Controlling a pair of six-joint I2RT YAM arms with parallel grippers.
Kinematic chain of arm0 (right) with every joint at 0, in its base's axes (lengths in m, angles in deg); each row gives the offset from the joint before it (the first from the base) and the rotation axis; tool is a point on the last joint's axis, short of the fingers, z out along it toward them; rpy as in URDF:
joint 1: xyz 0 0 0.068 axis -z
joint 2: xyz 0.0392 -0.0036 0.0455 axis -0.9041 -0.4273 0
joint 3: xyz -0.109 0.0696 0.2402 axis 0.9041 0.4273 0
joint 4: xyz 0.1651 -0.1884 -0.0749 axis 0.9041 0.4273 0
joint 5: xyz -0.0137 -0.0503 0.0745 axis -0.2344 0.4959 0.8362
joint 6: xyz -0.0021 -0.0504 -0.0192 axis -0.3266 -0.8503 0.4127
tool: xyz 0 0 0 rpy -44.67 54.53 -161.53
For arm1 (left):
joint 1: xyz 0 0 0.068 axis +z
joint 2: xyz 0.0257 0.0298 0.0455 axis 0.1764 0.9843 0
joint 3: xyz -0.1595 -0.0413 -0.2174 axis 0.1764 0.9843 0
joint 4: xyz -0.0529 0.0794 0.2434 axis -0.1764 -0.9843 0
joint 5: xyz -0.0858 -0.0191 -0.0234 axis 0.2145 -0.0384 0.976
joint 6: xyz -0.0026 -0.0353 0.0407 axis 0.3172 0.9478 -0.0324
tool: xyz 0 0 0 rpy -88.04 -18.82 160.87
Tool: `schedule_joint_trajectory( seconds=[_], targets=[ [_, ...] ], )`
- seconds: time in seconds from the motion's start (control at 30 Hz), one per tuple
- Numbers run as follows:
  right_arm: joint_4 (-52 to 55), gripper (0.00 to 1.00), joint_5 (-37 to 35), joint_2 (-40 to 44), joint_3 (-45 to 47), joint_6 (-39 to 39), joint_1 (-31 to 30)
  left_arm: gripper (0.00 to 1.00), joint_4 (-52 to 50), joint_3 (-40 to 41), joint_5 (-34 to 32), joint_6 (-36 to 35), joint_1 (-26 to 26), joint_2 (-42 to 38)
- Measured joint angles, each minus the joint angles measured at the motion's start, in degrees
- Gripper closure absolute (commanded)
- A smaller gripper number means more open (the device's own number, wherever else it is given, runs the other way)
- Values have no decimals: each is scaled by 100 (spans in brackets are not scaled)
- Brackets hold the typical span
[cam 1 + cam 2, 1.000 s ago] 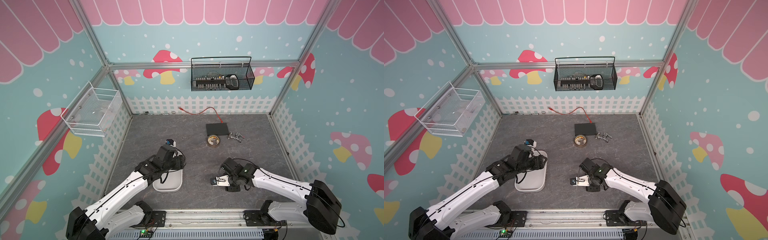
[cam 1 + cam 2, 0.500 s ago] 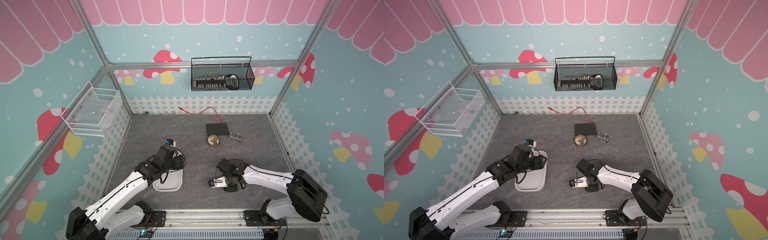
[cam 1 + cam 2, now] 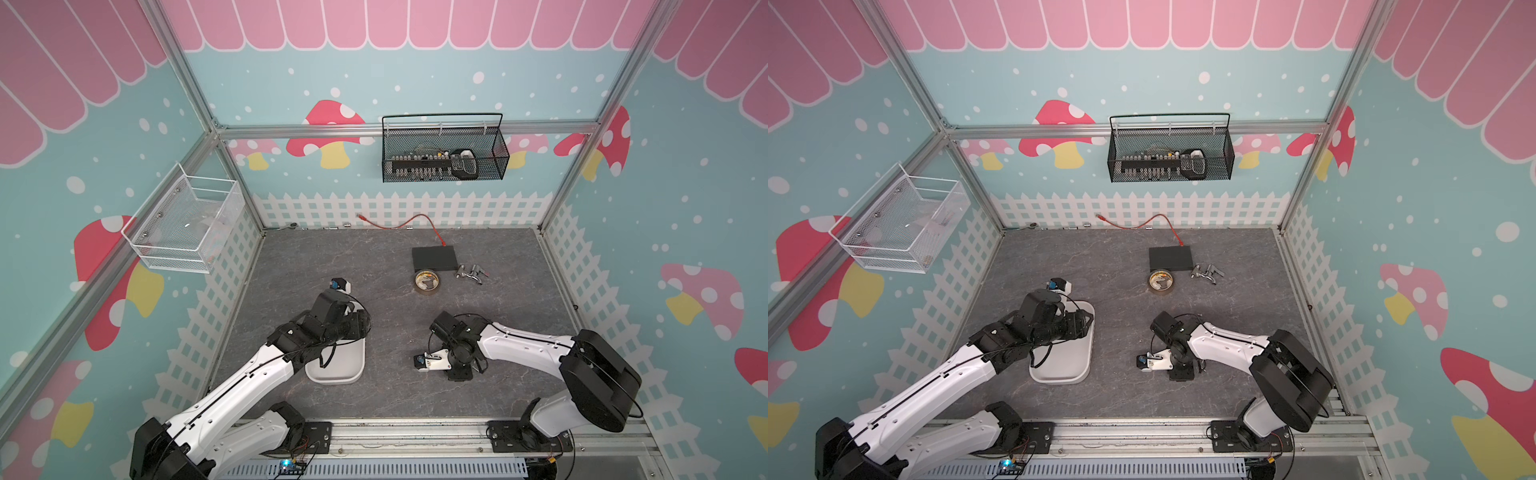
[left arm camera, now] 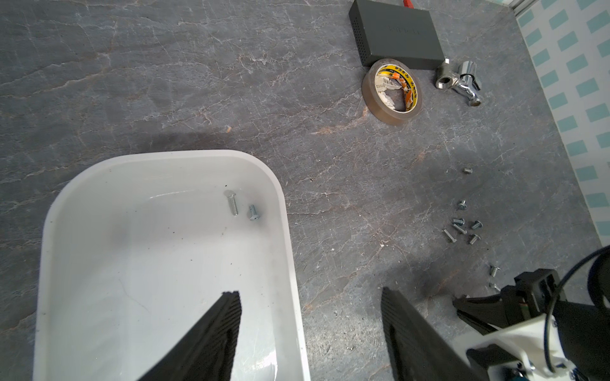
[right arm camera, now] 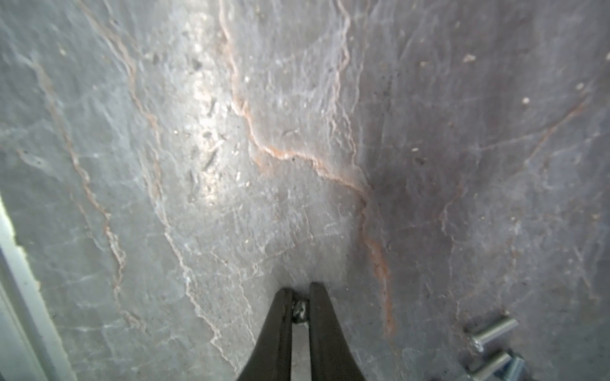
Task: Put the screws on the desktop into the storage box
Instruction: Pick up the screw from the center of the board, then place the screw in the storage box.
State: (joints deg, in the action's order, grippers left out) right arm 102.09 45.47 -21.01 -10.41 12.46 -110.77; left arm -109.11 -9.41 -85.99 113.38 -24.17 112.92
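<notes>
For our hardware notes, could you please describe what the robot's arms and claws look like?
The left arm and right arm have white shells with black joints and bases, and thin black cables loop at the wrists. The left claw and right claw have black tapered fingers.

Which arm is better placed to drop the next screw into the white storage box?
Left. The right gripper is shut on a screw down at the desktop, ready to hand across. The left gripper hangs open and empty over the storage box, away from the loose screws.
</notes>
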Motion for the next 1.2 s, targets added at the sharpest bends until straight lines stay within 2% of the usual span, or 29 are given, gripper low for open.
schedule_joint_trajectory(
  seconds=[0.17, 0.33, 0.5, 0.67, 0.77, 0.87, 1.07, 1.13, 1.2],
  targets=[
    [-92, 100, 0, -52, -101, 166, 7, 28, 0, 0, -2, 0, 0, -7],
    [-369, 100, 243, 262, -144, 402, 35, 28, -2, 0, -46, 0, -4, -33],
    [-1128, 100, 1163, 1309, -210, 859, 33, 28, 0, 2, -162, 2, -22, -337],
    [-2793, 100, 2503, 1812, -280, 1993, -46, 28, 2, 2, -323, 7, -26, -664],
    [-3893, 100, 2844, 1475, -435, 2811, -293, 28, -2, 7, -411, 26, -26, -887],
    [-4658, 100, 2887, 726, -796, 3486, -581, 28, 2, 9, -525, 48, -26, -1189],
    [-4940, 99, 2645, -940, -1825, 4079, -1005, 28, 11, 15, -717, 90, -28, -1624],
    [-4944, 89, 2533, -1316, -2035, 4170, -1080, 28, -35, 42, -973, 142, 28, -1707],
    [-4931, 73, 2444, -1493, -2129, 4229, -1082, 28, -111, 70, -1154, 155, 46, -1727]
  ],
)
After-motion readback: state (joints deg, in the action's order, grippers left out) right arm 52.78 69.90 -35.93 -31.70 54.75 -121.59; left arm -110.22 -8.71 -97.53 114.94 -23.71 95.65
